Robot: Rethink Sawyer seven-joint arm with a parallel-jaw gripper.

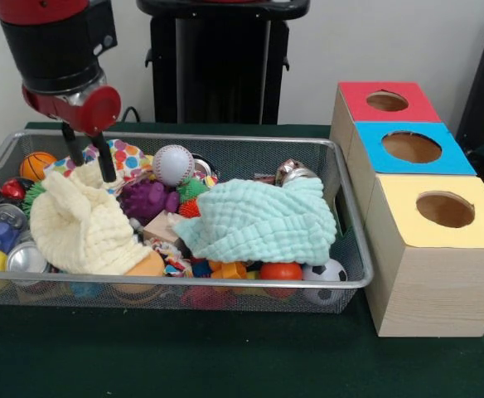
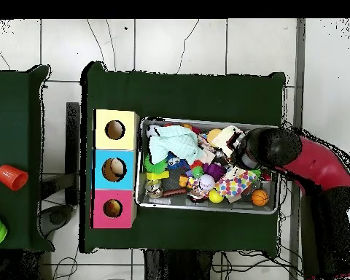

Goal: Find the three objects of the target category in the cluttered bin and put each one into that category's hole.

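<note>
- Toy figures of the yellow-to-orange kind cannot be picked out for certain; only an orange rounded shape [image 1: 149, 265] peeks from under the cream cloth [image 1: 80, 224] at the basket's near side.
- Wire-mesh bin [image 1: 354, 283] sits on the green table [image 1: 225, 356], packed with clutter: a baseball [image 1: 173, 163], a purple spiky toy [image 1: 148, 199], a small basketball [image 1: 36, 164], a soccer ball [image 1: 329, 271] and a mint cloth [image 1: 263, 220] heaped over the middle.
- Gripper [image 1: 89, 157] hangs from the red and black arm [image 1: 60, 50] over the bin's left end in the front view; its two dark fingers [image 1: 107, 164] stand slightly apart, tips just above the cream cloth. They do not pinch the fabric.
- Red-topped box [image 1: 375, 112] stands farthest in a row with the blue-topped box [image 1: 449, 157] and yellow-topped box [image 1: 408, 207], just beside the bin; its round hole [image 1: 387, 101] is uncovered.
</note>
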